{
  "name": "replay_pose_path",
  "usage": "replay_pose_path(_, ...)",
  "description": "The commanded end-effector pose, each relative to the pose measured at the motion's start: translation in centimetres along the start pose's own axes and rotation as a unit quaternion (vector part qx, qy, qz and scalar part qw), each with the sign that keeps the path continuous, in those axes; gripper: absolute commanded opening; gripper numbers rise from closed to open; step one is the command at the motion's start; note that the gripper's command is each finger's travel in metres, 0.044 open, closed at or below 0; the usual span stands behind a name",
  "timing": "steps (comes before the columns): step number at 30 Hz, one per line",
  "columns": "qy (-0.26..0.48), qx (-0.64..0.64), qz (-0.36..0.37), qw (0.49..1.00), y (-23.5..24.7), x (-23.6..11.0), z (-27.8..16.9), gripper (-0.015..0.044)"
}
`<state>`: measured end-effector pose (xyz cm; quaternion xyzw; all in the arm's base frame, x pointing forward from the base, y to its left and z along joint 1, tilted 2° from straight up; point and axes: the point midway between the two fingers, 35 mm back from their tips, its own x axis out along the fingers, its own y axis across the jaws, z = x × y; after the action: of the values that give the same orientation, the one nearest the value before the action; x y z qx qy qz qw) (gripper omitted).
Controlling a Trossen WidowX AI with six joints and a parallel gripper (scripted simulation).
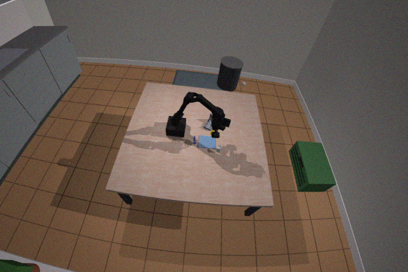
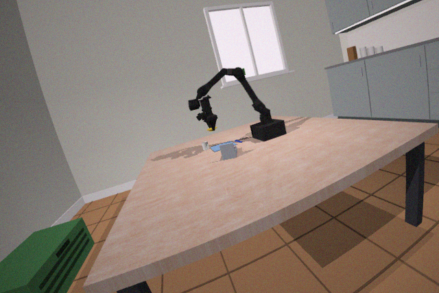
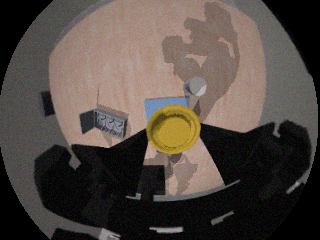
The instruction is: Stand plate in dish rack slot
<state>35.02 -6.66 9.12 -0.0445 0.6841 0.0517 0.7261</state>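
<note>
While the wooden bench (image 1: 184,176) carries the whole scene, the black arm (image 2: 226,78) reaches out from its base (image 2: 280,132) and hangs raised above the small objects near the bench's middle. Below it lie a light blue mat (image 1: 204,143), a grey dish rack (image 2: 228,151) standing beside the mat, and a small pale cup (image 2: 204,145) just off the mat's corner. The hand (image 2: 211,126) is closed on the yellow plate (image 3: 172,128), pinching it at the rim, with the plate lifted off the mat and held in the air; in the wrist view the plate appears roughly face-on to the camera. The step in hand is judged to be the carry toward the rack. To do it well, the plate should be turned edge-down before descent, aligned with a gap between the rails, and lowered slowly so that it does not strike the rack's wires or nudge the rack sideways.
</note>
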Motion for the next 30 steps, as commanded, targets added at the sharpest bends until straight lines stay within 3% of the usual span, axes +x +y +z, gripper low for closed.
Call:
replay_pose_path(1,-0.001,-0.003,0.001,1.000,0.0,-1.9,0.0,0.0000)
replay_pose_path(12,-0.001,0.000,0.001,1.000,0.1,-5.4,0.0,0.0000)
replay_pose_path(24,0.002,0.195,0.005,0.981,10.6,-5.3,-4.8,0.0000)
replay_pose_path(30,0.002,0.220,0.005,0.976,11.7,-5.2,-5.7,0.0000)
